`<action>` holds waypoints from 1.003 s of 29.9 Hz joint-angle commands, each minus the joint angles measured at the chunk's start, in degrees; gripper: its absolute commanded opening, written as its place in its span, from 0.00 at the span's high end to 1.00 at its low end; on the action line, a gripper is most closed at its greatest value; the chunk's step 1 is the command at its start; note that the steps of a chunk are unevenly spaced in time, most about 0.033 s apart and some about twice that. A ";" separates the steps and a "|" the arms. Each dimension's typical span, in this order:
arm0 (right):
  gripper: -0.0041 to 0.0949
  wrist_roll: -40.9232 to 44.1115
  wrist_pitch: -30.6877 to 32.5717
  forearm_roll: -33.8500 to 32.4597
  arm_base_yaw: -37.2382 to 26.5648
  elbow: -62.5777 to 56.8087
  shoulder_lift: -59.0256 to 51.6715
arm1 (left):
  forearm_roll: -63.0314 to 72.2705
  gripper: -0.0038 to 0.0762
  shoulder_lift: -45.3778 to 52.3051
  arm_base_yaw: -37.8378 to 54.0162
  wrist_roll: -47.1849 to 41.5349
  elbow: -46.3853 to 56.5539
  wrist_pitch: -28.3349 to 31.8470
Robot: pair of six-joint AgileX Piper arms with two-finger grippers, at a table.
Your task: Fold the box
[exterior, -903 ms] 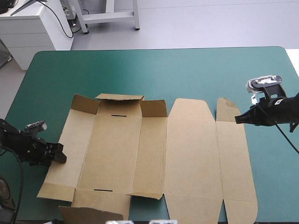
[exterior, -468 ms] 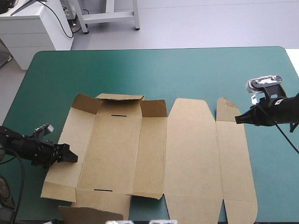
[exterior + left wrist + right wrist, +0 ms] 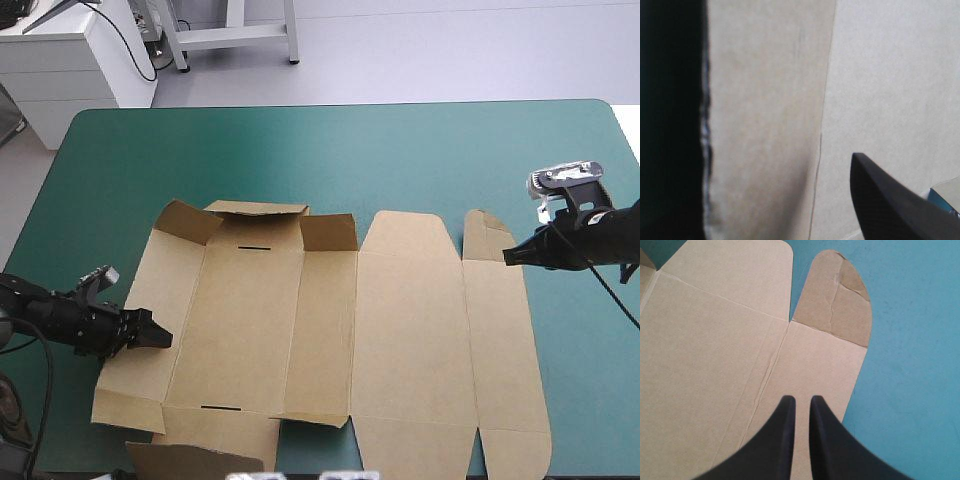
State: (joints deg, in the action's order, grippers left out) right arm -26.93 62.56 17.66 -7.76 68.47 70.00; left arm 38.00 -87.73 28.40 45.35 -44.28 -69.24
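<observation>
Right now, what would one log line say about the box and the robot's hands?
box: mostly flat, far flaps raised | left hand: over box's left panel | right hand: shut, at box's right edge

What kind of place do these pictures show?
Probably a robotics test bench: a left gripper and a right gripper reach over a table with a teal-green cover, where a brown box lies mostly flat.

High view looks down over the table (image 3: 400, 150); both wrist views face the box (image 3: 400, 330), the left seemingly closest.

left tool (image 3: 158, 340) advanced, box (image 3: 300, 320) edge lifted
</observation>
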 commanded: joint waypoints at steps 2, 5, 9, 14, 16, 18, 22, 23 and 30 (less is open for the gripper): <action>0.87 -0.66 -1.99 0.99 -0.02 1.43 -1.38 | 1.11 0.46 0.79 -0.25 -0.06 -0.32 -4.33; 0.87 -0.66 -1.99 0.99 -0.02 1.43 -1.38 | -0.06 0.61 0.79 -0.25 0.55 -0.32 -3.45; 0.87 -0.66 -1.99 0.99 -0.02 1.43 -1.38 | -0.06 0.86 0.79 -0.25 1.10 -0.68 -3.52; 0.87 -0.66 -2.19 0.99 -0.02 1.43 -1.38 | 0.04 0.96 0.79 -0.48 4.23 -2.14 -5.05; 0.87 -0.66 -2.19 0.99 -0.02 1.43 -1.38 | 0.04 0.96 0.79 -0.99 5.43 -3.16 -5.05; 0.87 -0.66 -2.19 0.99 -0.02 1.43 -1.38 | -0.12 0.96 0.79 -2.21 7.26 -4.60 -5.05; 0.87 -0.66 -2.19 0.99 -0.02 1.43 -1.38 | -0.21 0.96 0.79 -6.72 11.52 -10.28 -4.02; 0.87 -0.66 -2.19 0.99 -0.02 1.43 -1.38 | -0.50 0.96 0.79 -7.92 11.72 -11.78 -3.44; 0.87 -0.56 -2.19 0.99 -0.02 1.43 -1.38 | -5.87 0.96 0.79 -19.78 16.73 -25.47 6.48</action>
State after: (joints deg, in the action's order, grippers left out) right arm -26.93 62.42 17.66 -7.76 68.47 70.00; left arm 31.81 -88.89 12.91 58.36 -63.97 -66.41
